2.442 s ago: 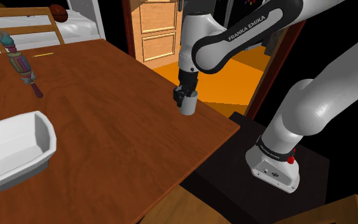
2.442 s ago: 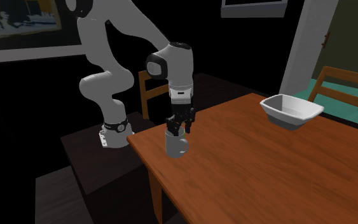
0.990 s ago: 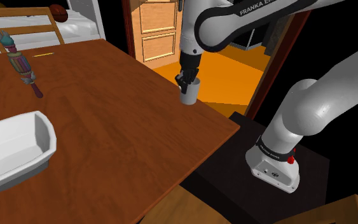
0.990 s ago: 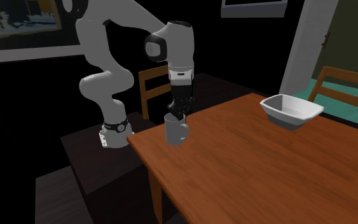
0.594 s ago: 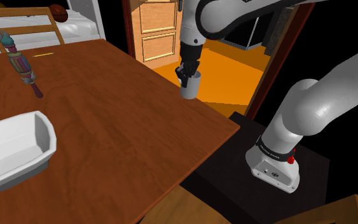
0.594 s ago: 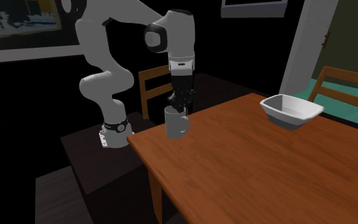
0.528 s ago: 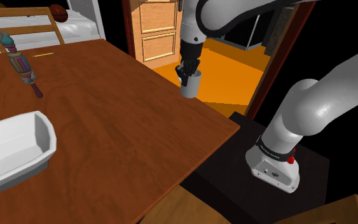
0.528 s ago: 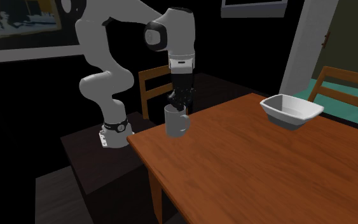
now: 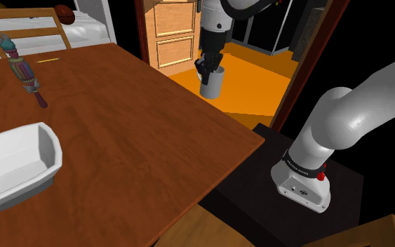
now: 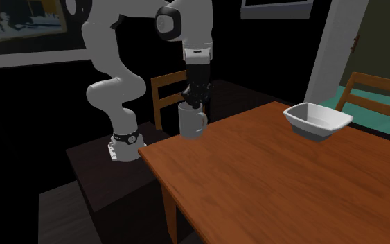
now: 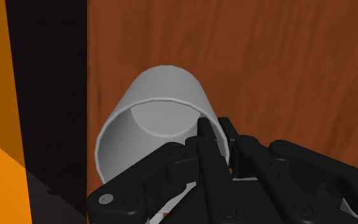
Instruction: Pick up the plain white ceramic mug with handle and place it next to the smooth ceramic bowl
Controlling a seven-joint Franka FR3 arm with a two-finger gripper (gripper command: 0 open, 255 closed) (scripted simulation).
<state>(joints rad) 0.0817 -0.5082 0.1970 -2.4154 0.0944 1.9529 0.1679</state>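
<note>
Gripper (image 9: 210, 68) (image 10: 195, 98) (image 11: 212, 130): clamped on the mug's wall at the rim; in the wrist view one finger is seen inside the opening and the other outside it.
Mug (image 9: 210, 86) (image 10: 190, 122) (image 11: 152, 114): pale grey-white, held upright in the air, clear of the table (image 9: 118, 126) (image 10: 269, 180) and above the end nearest the stand (image 9: 287, 203). Its handle is turned toward the second exterior view's right.
Bowl (image 9: 46, 151) (image 10: 318, 123): white and squarish, set on the table, well apart from the mug.
Table: brown wood; its edge is seen just beside the mug in the wrist view.
Duster (image 9: 22, 71): striped, laid on the table far from the mug.
Chair (image 10: 164, 89): placed behind the mug in the second exterior view.
</note>
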